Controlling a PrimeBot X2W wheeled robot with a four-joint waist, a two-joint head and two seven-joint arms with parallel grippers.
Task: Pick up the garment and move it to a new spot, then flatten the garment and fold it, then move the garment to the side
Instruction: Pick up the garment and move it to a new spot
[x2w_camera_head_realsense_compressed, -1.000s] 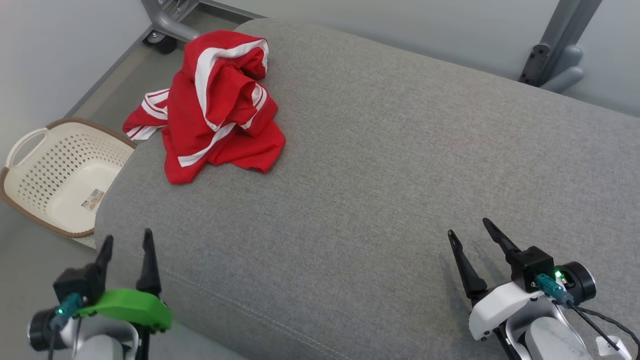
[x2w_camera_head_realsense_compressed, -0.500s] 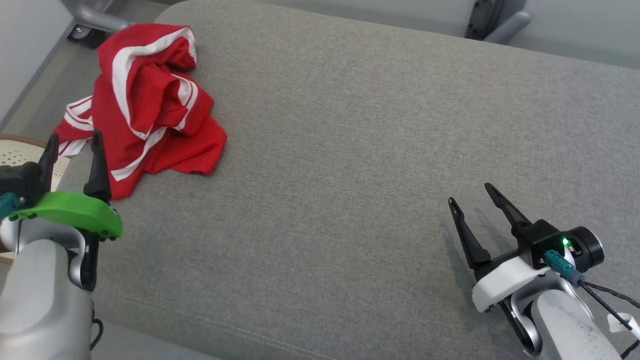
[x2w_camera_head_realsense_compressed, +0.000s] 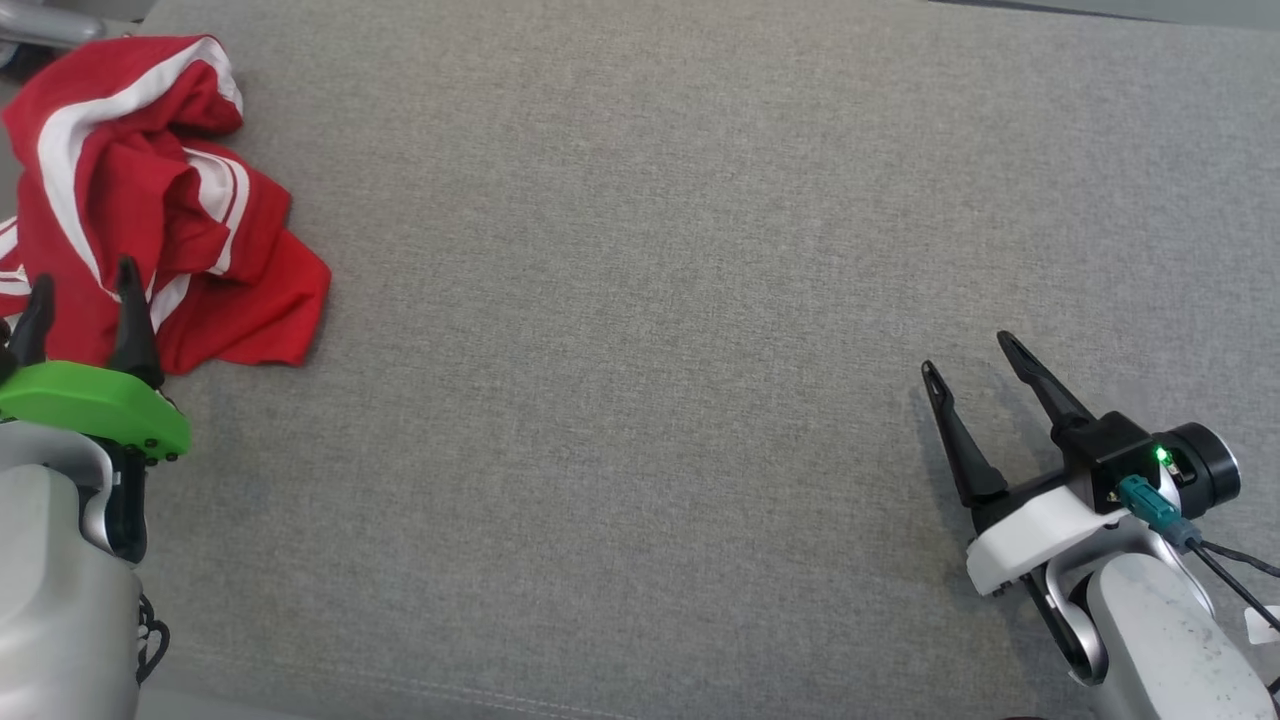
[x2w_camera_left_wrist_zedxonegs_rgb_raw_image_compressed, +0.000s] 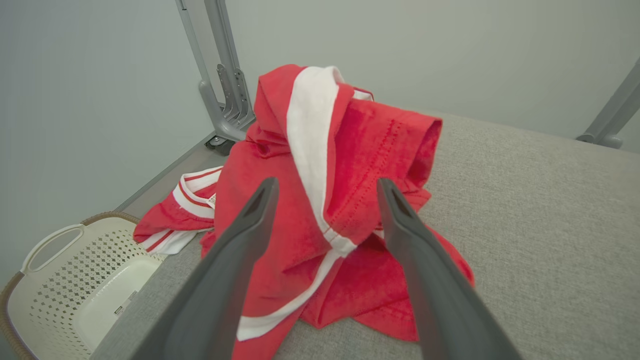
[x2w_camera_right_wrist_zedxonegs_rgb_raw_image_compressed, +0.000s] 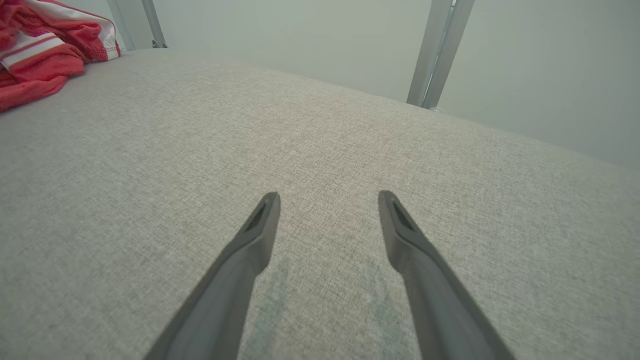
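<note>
The garment (x2w_camera_head_realsense_compressed: 150, 210) is a crumpled red shirt with white stripes, heaped at the far left of the grey cushioned surface (x2w_camera_head_realsense_compressed: 650, 300). My left gripper (x2w_camera_head_realsense_compressed: 82, 283) stands open just in front of the heap, fingers pointing at it. In the left wrist view the garment (x2w_camera_left_wrist_zedxonegs_rgb_raw_image_compressed: 350, 165) rises between and beyond my left gripper's (x2w_camera_left_wrist_zedxonegs_rgb_raw_image_compressed: 325, 187) spread fingers, which hold nothing. My right gripper (x2w_camera_head_realsense_compressed: 968, 352) is open and empty low at the right, far from the cloth. The right wrist view has the garment (x2w_camera_right_wrist_zedxonegs_rgb_raw_image_compressed: 45, 55) at its top left corner, with my right gripper (x2w_camera_right_wrist_zedxonegs_rgb_raw_image_compressed: 327, 197) over bare fabric.
A cream perforated laundry basket (x2w_camera_left_wrist_zedxonegs_rgb_raw_image_compressed: 65, 270) sits on the floor beside the surface's left edge. Grey metal frame legs (x2w_camera_left_wrist_zedxonegs_rgb_raw_image_compressed: 220, 90) stand behind the garment, and another post (x2w_camera_right_wrist_zedxonegs_rgb_raw_image_compressed: 435, 50) rises past the far edge. Pale walls close off the back.
The head camera has tilted and turned, sliding the whole scene left and up. My left gripper has come forward to the garment's near edge. The right gripper has crept slightly forward.
</note>
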